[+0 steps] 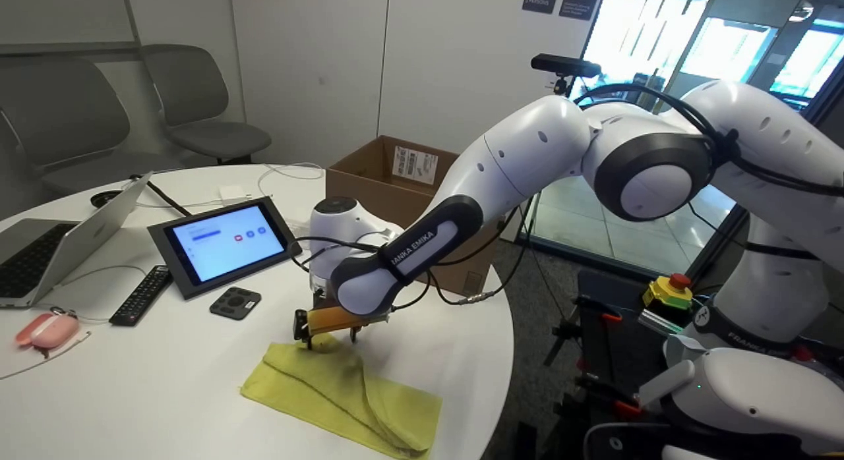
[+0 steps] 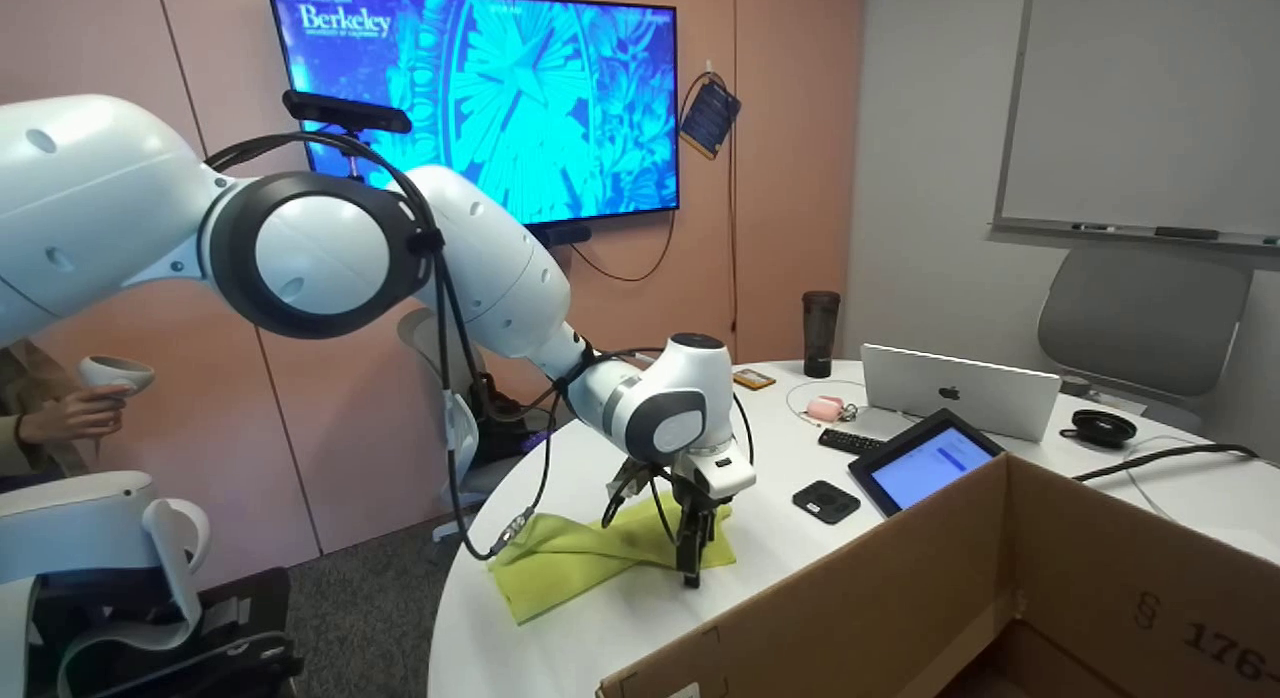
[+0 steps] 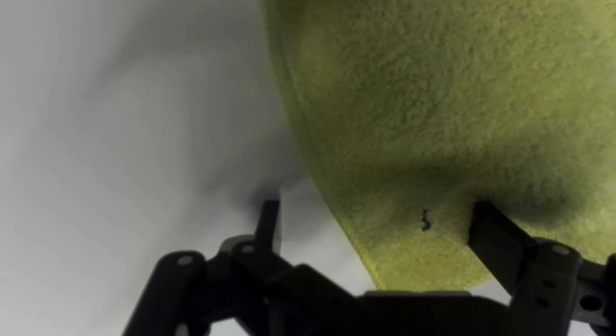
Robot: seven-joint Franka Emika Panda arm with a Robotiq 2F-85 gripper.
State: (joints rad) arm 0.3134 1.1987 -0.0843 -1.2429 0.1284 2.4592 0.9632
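Note:
A folded yellow-green cloth [image 1: 343, 394] lies on the white round table, seen in both exterior views. My gripper [image 1: 331, 342] points down over one end of it, its jaws wide apart. In the wrist view the cloth [image 3: 423, 100] fills the right side, its edge running diagonally between the two fingers of my gripper [image 3: 375, 206]. One fingertip [image 3: 267, 220] is over bare table beside the cloth. The opposite fingertip [image 3: 495, 235] is at the cloth's surface; whether it presses on it I cannot tell. Nothing is pinched between them. The arm partly hides the cloth [image 2: 560, 576] in an exterior view.
Near the gripper stands an open cardboard box [image 1: 369, 183]. A tablet display [image 1: 227, 239], a small black device [image 1: 235, 303], a remote [image 1: 140, 295], a laptop [image 1: 86, 242] and a pink case [image 1: 49, 331] share the table. A dark tumbler [image 2: 820, 333] stands farther off.

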